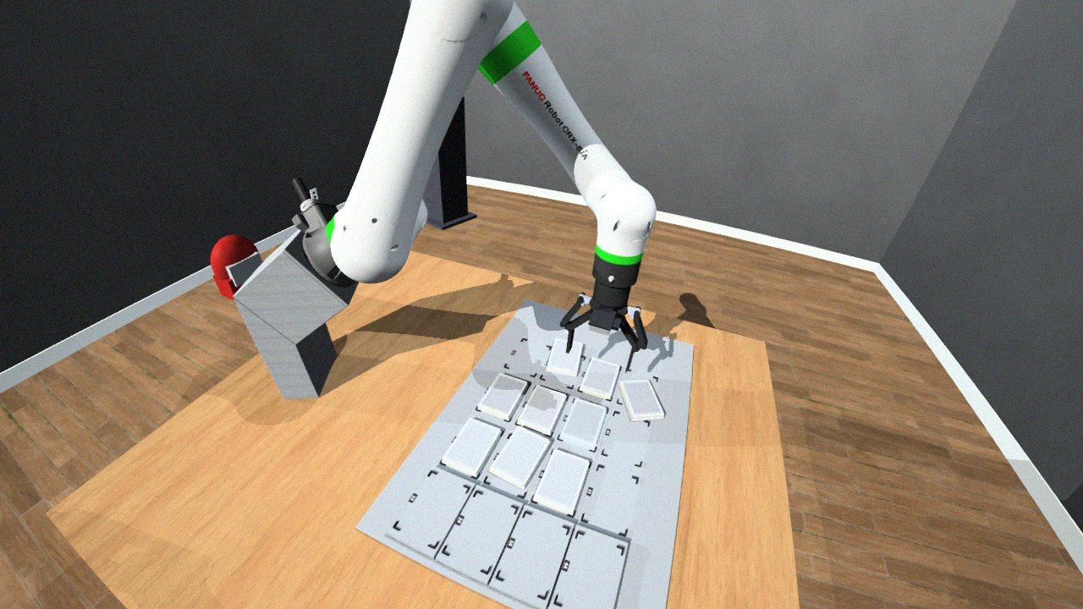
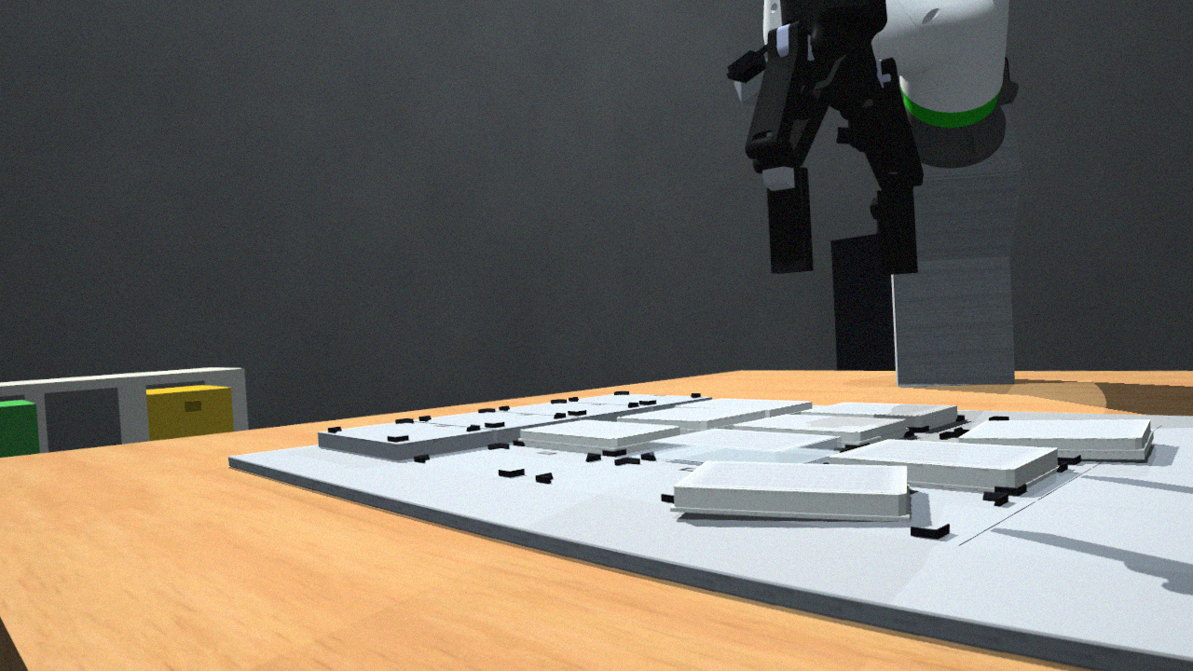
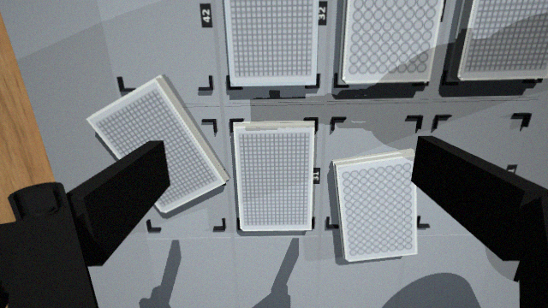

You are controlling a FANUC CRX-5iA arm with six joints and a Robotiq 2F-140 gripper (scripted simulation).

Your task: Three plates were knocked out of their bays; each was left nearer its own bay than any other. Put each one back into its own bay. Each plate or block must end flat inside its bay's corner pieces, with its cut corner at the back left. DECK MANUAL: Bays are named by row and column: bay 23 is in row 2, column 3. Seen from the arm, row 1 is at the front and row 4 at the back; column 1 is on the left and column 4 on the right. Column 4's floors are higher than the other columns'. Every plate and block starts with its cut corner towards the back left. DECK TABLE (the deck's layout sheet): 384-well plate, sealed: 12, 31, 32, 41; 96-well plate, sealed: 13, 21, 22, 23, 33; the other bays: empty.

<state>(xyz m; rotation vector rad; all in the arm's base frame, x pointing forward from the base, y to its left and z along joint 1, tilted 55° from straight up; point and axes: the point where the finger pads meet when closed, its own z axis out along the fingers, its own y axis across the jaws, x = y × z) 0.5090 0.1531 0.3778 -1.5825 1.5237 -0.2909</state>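
Observation:
My gripper (image 1: 599, 360) (image 2: 846, 270) (image 3: 289, 161) is open and empty, high above column 1. A 384-well plate (image 1: 641, 398) (image 2: 788, 500) (image 3: 171, 128) lies at bay 41, turned by roughly 30 degrees across the corner pieces. A 96-well plate (image 1: 564, 355) (image 3: 378, 210) lies at bay 21, slightly turned and shifted towards the deck's left edge. Between them another 384-well plate (image 1: 600, 377) (image 3: 277, 184) sits square in bay 31. The bay 33 plate (image 1: 562, 480) (image 2: 592, 433) looks shifted towards column 4; its exact seating is hard to tell.
Plates stand at bay 32 (image 1: 583, 422) (image 3: 274, 38), bay 22 (image 1: 541, 409) (image 3: 387, 38), bay 12 (image 1: 503, 396), bay 13 (image 1: 470, 447) and bay 23 (image 1: 519, 457). Column 4's raised floors (image 1: 478, 529) hold no plate. The arm's base (image 1: 283, 333) stands beside the deck.

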